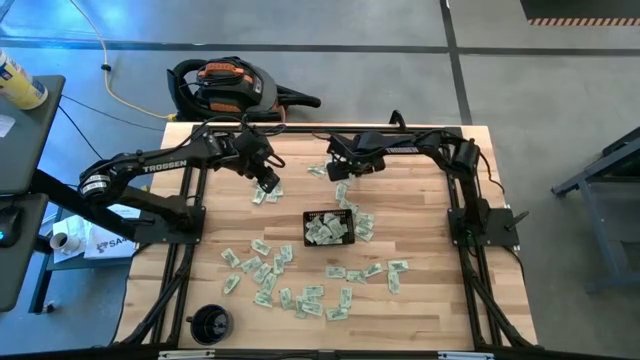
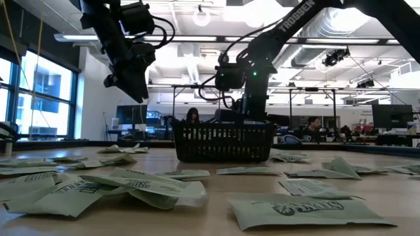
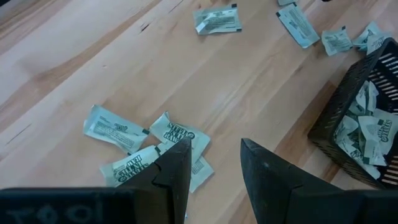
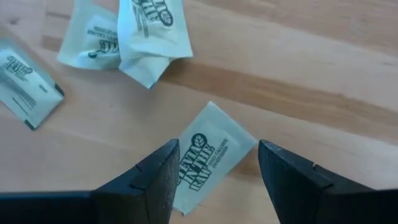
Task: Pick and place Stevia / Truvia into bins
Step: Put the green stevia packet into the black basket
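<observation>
Grey concrete floor (image 1: 560, 90) lying around the table, vacuum (image 1: 228, 85) sitting behind it, windows (image 2: 39, 98) letting in daylight, ceiling lamps (image 2: 202, 16) glowing, people (image 2: 193, 116) sitting at distant desks.

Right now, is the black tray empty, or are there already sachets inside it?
Not empty. The black tray already holds several pale green sachets, seen from above and in the left wrist view. Many more sachets lie on the table.
</observation>
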Tool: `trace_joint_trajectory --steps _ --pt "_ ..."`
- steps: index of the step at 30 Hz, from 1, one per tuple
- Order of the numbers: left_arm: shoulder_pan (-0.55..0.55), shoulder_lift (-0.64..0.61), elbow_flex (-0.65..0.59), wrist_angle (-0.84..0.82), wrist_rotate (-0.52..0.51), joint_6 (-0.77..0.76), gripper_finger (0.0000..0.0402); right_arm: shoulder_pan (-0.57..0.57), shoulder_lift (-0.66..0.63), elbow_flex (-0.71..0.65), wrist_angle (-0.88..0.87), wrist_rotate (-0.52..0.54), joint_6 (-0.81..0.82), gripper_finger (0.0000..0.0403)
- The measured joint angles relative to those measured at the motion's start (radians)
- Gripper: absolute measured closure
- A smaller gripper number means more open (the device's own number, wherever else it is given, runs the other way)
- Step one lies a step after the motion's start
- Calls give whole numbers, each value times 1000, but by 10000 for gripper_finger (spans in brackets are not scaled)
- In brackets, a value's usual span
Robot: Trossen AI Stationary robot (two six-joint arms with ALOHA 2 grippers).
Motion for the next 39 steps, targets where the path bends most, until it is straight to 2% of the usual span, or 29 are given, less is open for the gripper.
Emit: trace_joint_trajectory --steps 7,12,16,22,24,27,30,35,39 --pt "0 0 0 0 0 19 229 3 48 6 16 -65 -4 194" --pt "0 0 0 -1 -1 19 229 16 49 7 -15 -41 -19 207" --pt "0 0 0 0 -1 19 229 30 49 7 -76 -12 -51 255" --pt "0 0 0 0 -1 22 229 50 46 5 -125 13 -84 371" --pt "0 0 0 -2 -1 22 229 64 25 4 -126 22 -87 393" --pt "0 0 0 -6 10 25 229 96 -36 -9 -154 57 -80 382" --pt "0 0 0 -4 47 54 229 139 -158 -1 -131 59 -106 382" --pt "0 0 0 7 85 103 229 250 -275 -1 -124 -102 -336 397" --pt "0 0 0 13 85 108 229 344 -270 -1 -140 -127 -337 399"
